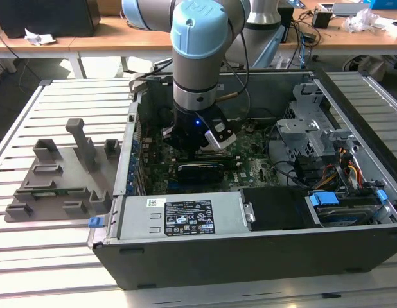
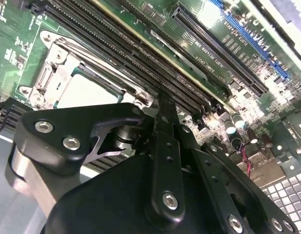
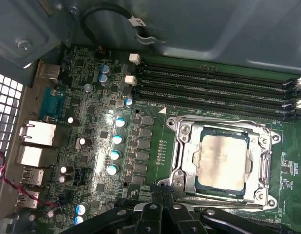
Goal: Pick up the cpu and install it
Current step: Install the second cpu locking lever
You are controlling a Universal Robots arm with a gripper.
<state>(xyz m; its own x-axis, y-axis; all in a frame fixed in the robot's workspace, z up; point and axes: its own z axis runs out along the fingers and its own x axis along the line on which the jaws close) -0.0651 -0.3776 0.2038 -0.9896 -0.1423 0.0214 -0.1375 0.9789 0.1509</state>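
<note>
The cpu (image 3: pixel 223 163), a flat square chip with a dull silver top, lies flat in the metal-framed socket (image 3: pixel 176 161) on the green motherboard; it also shows as cpu (image 2: pixel 87 90) in the second wrist view. My gripper (image 3: pixel 162 195) hangs low inside the open computer case (image 1: pixel 352 102), just beside one edge of the socket frame and clear of the chip. Its black links converge to a closed tip (image 2: pixel 162 105) with nothing held. In the exterior view the arm's wrist (image 1: pixel 198 122) reaches down over the board and hides the socket.
Black memory slots (image 3: pixel 214 83) run along one side of the socket, with capacitors (image 3: pixel 116 141) and rear ports (image 3: pixel 36 141) nearby. A power supply (image 1: pixel 179 218) and drive cage (image 1: pixel 301 128) crowd the case. A grey plastic tray (image 1: pixel 57 179) sits on the slatted table at the exterior view's left.
</note>
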